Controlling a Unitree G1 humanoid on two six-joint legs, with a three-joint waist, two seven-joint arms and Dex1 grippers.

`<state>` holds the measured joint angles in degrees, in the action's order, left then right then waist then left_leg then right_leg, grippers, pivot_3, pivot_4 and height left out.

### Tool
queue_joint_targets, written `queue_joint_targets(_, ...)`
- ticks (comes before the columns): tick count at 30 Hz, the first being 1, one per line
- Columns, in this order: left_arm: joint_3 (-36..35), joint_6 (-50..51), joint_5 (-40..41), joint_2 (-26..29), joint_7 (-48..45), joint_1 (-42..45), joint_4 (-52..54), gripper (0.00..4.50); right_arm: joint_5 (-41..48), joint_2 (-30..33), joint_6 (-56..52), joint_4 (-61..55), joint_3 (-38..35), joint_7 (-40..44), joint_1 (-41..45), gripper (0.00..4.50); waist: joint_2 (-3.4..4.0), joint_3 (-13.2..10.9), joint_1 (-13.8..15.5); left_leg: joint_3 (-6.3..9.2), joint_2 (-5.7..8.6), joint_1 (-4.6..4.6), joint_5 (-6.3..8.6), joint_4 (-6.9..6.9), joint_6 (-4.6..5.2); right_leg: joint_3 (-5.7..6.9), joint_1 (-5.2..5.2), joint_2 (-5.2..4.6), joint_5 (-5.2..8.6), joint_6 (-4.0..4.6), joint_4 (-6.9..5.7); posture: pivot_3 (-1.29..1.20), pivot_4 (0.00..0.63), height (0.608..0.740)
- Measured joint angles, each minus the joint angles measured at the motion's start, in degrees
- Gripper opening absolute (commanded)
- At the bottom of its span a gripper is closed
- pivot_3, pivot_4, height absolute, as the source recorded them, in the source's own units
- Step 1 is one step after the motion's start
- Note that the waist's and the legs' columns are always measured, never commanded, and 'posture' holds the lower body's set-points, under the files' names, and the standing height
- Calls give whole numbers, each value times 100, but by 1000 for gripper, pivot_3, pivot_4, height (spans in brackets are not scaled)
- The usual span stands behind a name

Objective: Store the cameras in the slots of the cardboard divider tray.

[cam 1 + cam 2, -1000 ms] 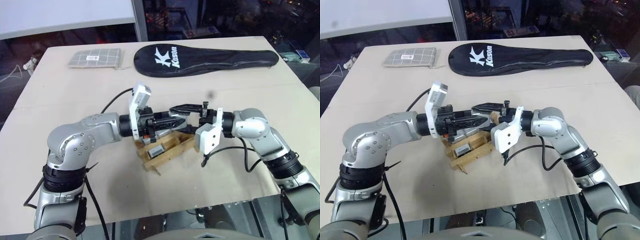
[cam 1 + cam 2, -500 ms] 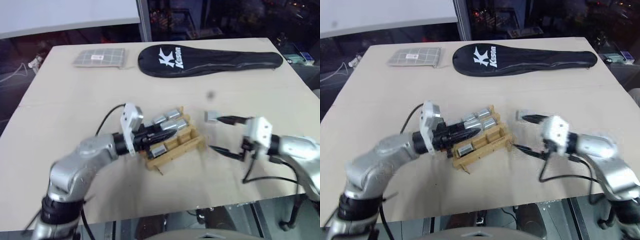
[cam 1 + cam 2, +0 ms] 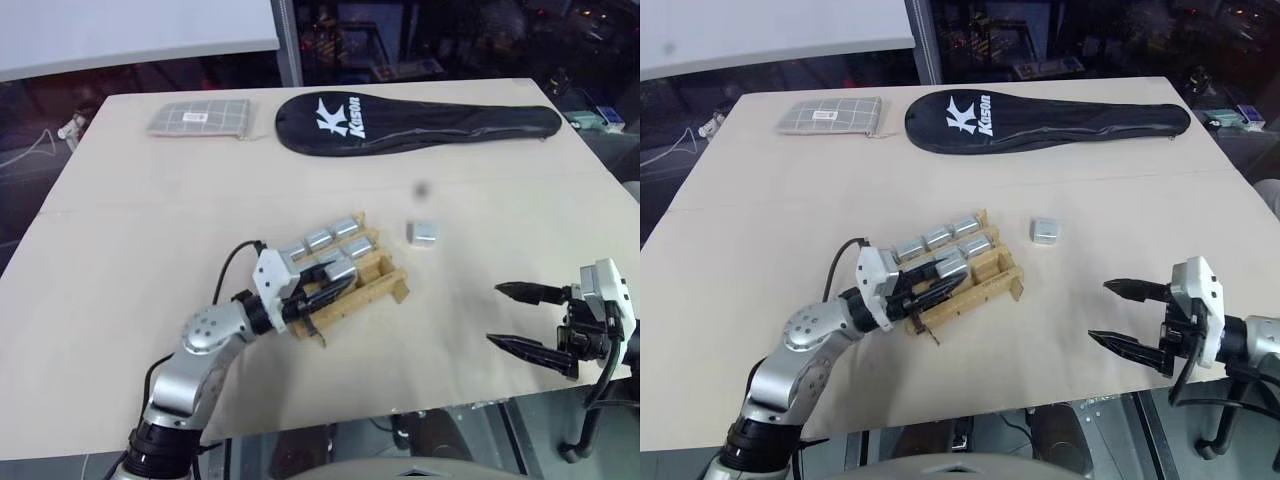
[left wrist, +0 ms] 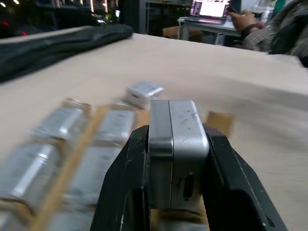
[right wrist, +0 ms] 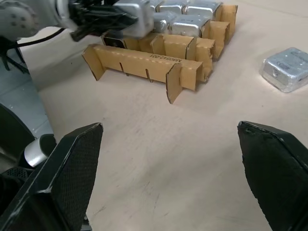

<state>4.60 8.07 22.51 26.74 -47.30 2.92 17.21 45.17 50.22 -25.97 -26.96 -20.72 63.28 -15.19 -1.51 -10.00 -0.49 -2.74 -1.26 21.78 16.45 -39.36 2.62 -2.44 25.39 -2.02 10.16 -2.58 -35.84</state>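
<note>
The cardboard divider tray (image 3: 372,290) lies in the middle of the table, with cameras (image 3: 318,240) seated in its far slots. My left gripper (image 3: 340,283) reaches in level from the left over the tray's near rows, shut on a silver camera (image 4: 175,144). The black fingers (image 4: 125,187) clamp its two sides. One more camera (image 3: 424,232) rests loose on the table just right of the tray. My right gripper (image 3: 518,318) hovers wide open near the table's front right, well apart from the tray, with nothing between its fingers (image 5: 72,163).
A black racket cover (image 3: 415,120) and a grey checked pouch (image 3: 198,117) lie along the table's far edge. The front edge runs close below my right gripper. Beyond the table a person's hand (image 4: 243,19) is at a laptop.
My right gripper opened and swung away from the tray to the front right. My left gripper sank and rolled over the tray, still holding its camera. The head view has also shifted.
</note>
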Motion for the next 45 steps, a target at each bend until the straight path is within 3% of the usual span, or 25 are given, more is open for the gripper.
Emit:
queue_joint_targets(16,225,-225,-237,238,-693,511,-450,770,-374,-213,169,-131,-1,-135,-22,4447,7,8,1,2,0,-3,0,1,0,5,-5,0,1,0,0,0,150,740)
queue_joint_targets(45,277,-337,-322,192,-616,290,-462,770,-537,-220,229,-132,2,-140,111,4447,37,66,9,5,-1,-18,1,1,1,6,-20,-2,1,0,1,0,150,740)
